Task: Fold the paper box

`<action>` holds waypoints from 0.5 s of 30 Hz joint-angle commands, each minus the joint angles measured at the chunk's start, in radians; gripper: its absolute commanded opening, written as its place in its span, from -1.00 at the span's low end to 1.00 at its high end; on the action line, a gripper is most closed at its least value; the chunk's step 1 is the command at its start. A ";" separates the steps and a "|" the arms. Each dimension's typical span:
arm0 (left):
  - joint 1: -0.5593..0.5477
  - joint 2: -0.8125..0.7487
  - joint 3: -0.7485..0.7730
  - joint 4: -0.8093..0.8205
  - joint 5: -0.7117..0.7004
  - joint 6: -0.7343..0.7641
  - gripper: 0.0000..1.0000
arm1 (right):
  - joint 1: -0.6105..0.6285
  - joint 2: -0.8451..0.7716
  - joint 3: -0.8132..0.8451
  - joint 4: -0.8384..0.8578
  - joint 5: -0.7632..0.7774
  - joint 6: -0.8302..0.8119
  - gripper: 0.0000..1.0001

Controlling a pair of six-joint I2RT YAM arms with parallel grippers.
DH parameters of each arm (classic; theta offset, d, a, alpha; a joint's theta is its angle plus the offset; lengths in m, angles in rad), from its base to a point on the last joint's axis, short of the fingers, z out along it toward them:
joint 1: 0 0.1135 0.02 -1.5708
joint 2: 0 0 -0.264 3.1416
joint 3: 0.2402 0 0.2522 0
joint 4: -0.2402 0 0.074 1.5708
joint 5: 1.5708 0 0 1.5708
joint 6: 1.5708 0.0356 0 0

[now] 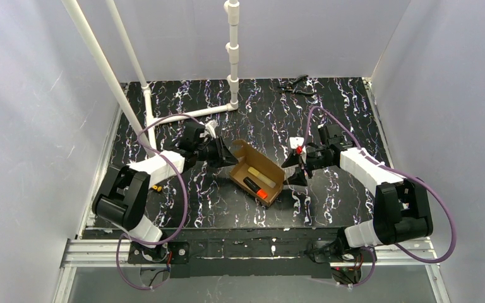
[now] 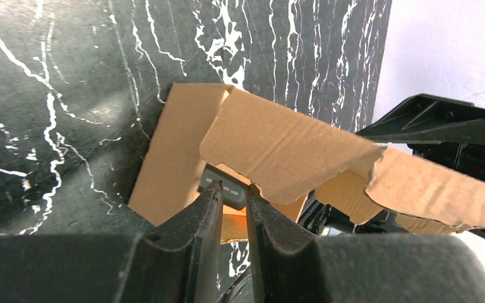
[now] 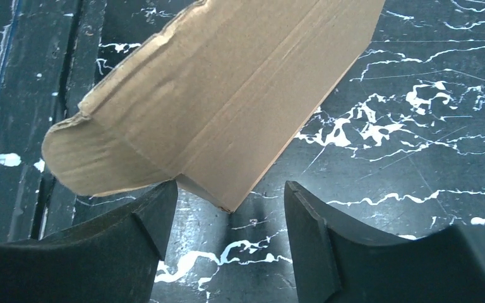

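We see bare table [image 1: 215, 202] around the paper box [image 1: 257, 172] toward 6 and 12 o'clock. White pipes [image 1: 183, 117] crowd the 10 o'clock side, and walls bound the table edges. The box lies mid-table, open-topped and skewed. The left claw [image 2: 232, 201] sits at its 10 o'clock flap, fingers drawn almost together with a thin slit between; we cannot tell if card is pinched. The right claw [image 3: 229, 189] is at its 3 o'clock, spread wide and holding nothing, with a box corner between its fingers.
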 commanded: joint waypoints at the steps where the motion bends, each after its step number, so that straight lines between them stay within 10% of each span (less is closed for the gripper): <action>1: -0.023 0.017 0.036 0.014 0.038 0.002 -0.63 | 0.011 -0.006 -0.017 0.151 0.002 0.105 0.39; 15: -0.040 -0.062 -0.024 0.016 0.028 0.000 -0.64 | 0.025 -0.009 -0.038 0.175 0.012 0.106 0.47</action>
